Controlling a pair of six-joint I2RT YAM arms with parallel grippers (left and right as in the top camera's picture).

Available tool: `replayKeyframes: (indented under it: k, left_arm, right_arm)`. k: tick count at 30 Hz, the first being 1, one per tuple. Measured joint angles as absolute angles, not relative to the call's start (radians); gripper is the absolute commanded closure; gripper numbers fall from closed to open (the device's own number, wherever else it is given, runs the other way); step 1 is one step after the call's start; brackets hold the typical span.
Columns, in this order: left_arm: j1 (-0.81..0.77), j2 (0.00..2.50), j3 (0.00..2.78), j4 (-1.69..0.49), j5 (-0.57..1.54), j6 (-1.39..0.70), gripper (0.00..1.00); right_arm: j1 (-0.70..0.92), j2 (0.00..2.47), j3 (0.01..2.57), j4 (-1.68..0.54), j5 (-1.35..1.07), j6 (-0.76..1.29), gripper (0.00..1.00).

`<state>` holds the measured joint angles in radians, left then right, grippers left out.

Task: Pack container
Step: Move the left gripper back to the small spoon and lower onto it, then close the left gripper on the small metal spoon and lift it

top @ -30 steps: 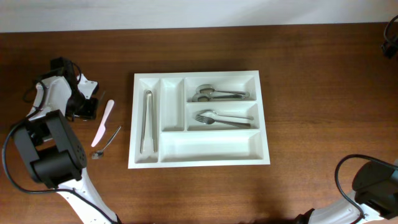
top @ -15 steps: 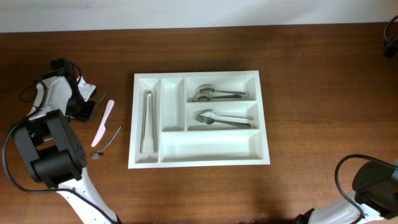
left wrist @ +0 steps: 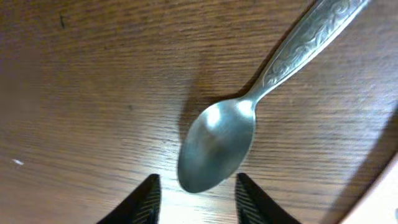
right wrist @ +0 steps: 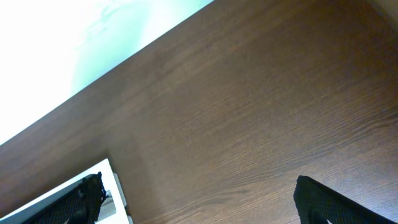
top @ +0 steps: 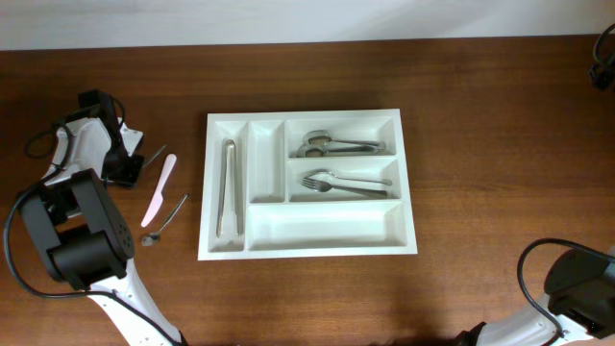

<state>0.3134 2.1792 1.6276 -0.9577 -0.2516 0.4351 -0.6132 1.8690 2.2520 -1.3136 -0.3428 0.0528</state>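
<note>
Left gripper (left wrist: 198, 208): tips visible at frame edge, jaws apart, straddling the bowl of a teaspoon (left wrist: 217, 146). The teaspoon lies on the table (left wrist: 93, 93), left of the cutlery tray (top: 306, 252). Pink plastic knife (top: 159, 189) nearby. Right gripper (right wrist: 205, 202) spread wide, empty.

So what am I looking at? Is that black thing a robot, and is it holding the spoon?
Yes, it's a robot with two arms. The big picture looks down from above the table. The other two come from little cameras on each arm's wrist. The white tray already holds tongs, spoons and forks. Beside it lie a pink knife and a small spoon. The left arm is over another spoon. Its open jaws sit near the bowl, so nothing is held yet. The right arm has open jaws too, holding nothing.
</note>
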Motion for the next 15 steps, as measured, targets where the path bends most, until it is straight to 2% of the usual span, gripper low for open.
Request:
replayKeyframes:
  k: [9, 15]
  left_arm:
    - [0.314, 2.183, 1.628, -0.983, -0.114, 0.127, 0.51]
    - [0.358, 2.183, 1.628, -0.977, 0.055, -0.013, 0.56]
  right_arm:
    - [-0.613, 1.869, 2.252, -1.314, -0.343, 0.053, 0.01]
    - [-0.613, 1.869, 2.252, -1.314, -0.343, 0.053, 0.01]
